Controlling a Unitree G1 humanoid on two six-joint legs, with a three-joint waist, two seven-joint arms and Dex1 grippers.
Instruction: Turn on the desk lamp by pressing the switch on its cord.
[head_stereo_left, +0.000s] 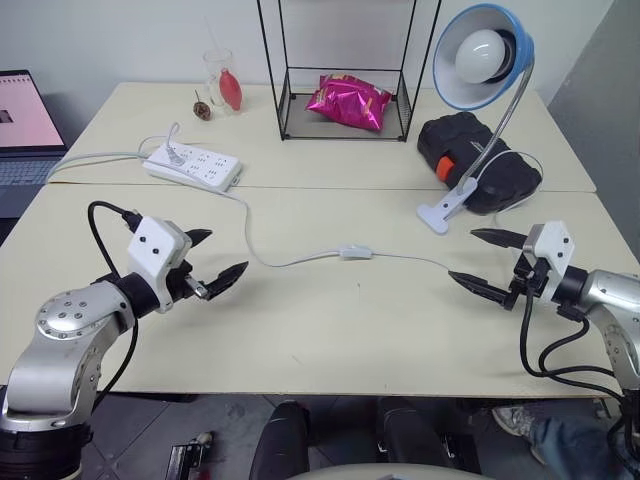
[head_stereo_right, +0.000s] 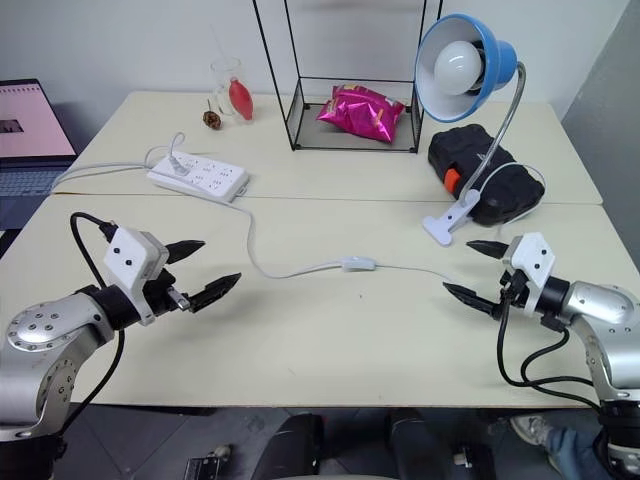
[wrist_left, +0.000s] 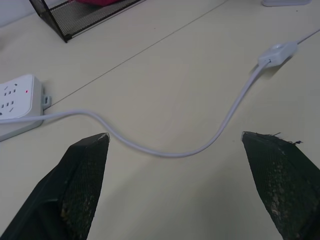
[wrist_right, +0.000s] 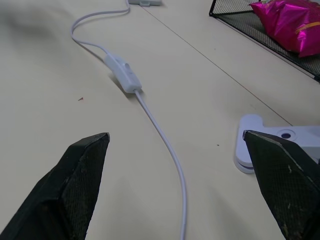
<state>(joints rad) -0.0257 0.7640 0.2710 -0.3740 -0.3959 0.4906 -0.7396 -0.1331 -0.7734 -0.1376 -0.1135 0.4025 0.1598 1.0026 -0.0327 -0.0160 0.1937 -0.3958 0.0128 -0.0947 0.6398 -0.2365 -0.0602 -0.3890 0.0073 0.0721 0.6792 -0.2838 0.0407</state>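
The approach is not yet begun: both the left gripper (head_stereo_left: 218, 255) and right gripper (head_stereo_left: 486, 261) are held spread and empty, well apart from the switch (head_stereo_left: 356, 252), which must be reached and pressed.

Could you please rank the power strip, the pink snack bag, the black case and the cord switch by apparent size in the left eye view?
1. black case
2. power strip and pink snack bag: too alike to rank
3. switch
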